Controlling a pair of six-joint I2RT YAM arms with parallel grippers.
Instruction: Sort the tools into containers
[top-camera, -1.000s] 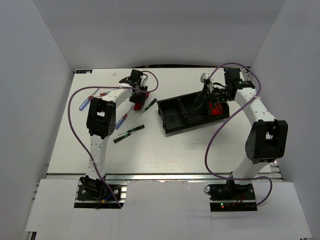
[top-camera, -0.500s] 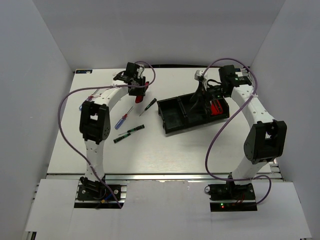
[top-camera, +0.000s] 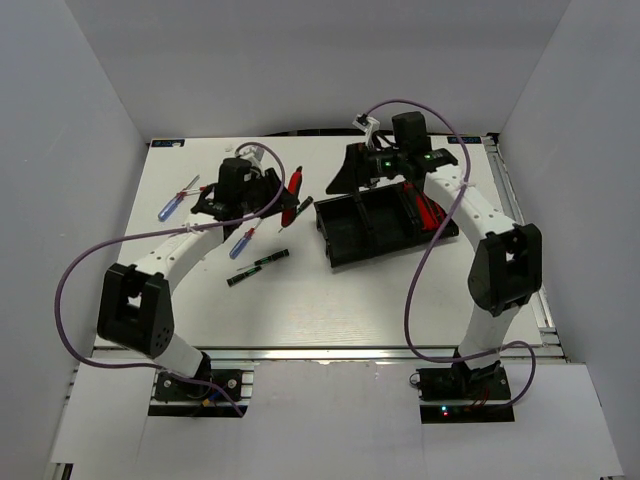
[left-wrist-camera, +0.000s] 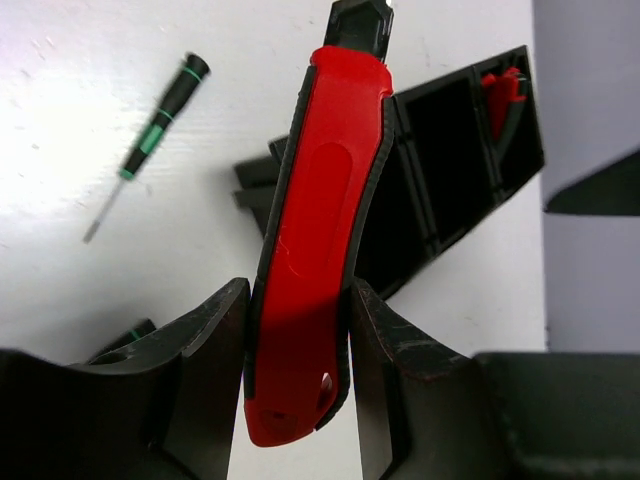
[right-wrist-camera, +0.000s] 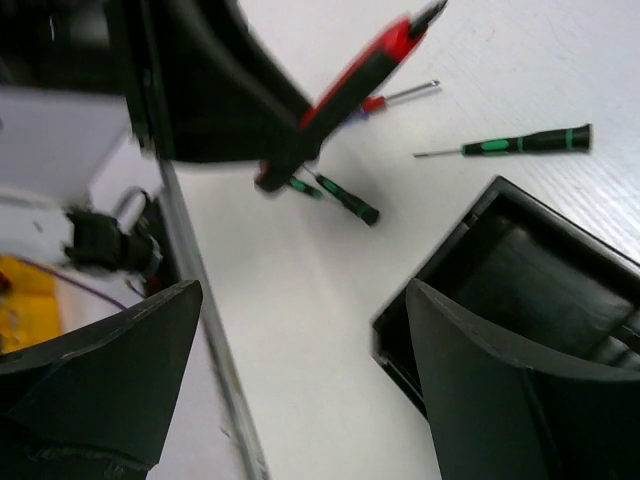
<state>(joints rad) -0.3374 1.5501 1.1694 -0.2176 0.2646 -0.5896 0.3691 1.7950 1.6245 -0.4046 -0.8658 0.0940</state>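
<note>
My left gripper (top-camera: 283, 200) is shut on a red folding knife (left-wrist-camera: 315, 250), held above the table just left of the black three-compartment tray (top-camera: 340, 250). The knife's tip points toward the back of the table. Red-handled pliers lie in the tray's right compartment. My right gripper (top-camera: 342, 178) hangs open and empty over the table by the tray's far left corner (right-wrist-camera: 480, 260). On the table lie black green-marked screwdrivers (top-camera: 258, 268) (left-wrist-camera: 155, 130) (right-wrist-camera: 520, 143), a blue-handled one (top-camera: 243, 243) and another blue one (top-camera: 170, 206).
A thin red-handled screwdriver (top-camera: 190, 188) lies at the far left beside the blue one. Grey walls close the table on three sides. Purple cables loop from both arms. A rail runs along the table's front edge.
My left gripper has swung out and back toward the tray with the red knife in it. My right gripper has moved left from over the tray's middle to over its left end.
</note>
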